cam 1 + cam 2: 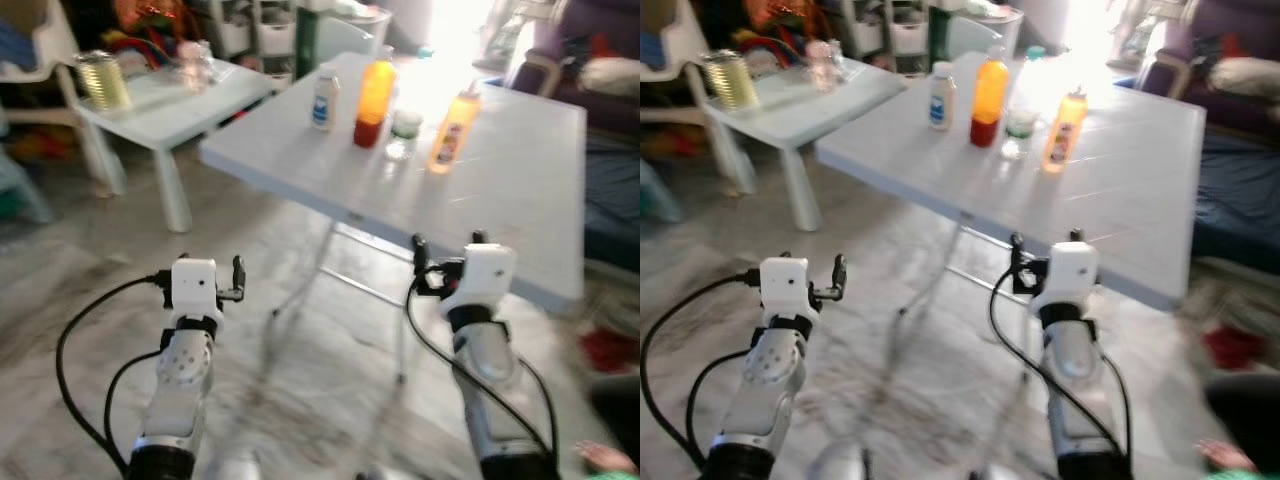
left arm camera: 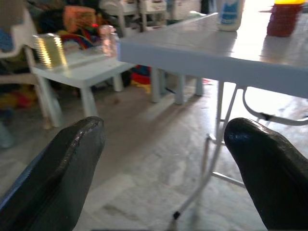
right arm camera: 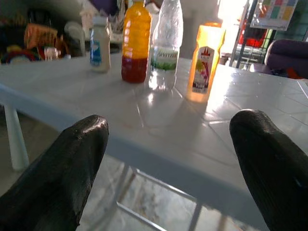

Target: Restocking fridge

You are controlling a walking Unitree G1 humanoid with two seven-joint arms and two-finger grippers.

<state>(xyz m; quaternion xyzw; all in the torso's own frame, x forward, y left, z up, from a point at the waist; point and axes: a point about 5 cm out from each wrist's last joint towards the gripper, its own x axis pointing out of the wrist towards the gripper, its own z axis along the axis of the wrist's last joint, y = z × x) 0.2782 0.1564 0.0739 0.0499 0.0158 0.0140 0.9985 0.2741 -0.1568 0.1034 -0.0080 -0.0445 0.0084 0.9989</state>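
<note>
Four bottles stand near the far side of a white folding table: a small white bottle with a blue label, an orange juice bottle, a clear water bottle and an orange squeeze bottle. My right gripper is open at the table's near edge, a little above the tabletop; in its wrist view the bottles lie ahead between the fingers. My left gripper is open too, over the floor left of the table, holding nothing.
A low white side table with a shiny can stands at the left, with toys and storage behind it. A purple sofa is at the far right. A person's foot shows at the lower right corner. Marble floor lies between.
</note>
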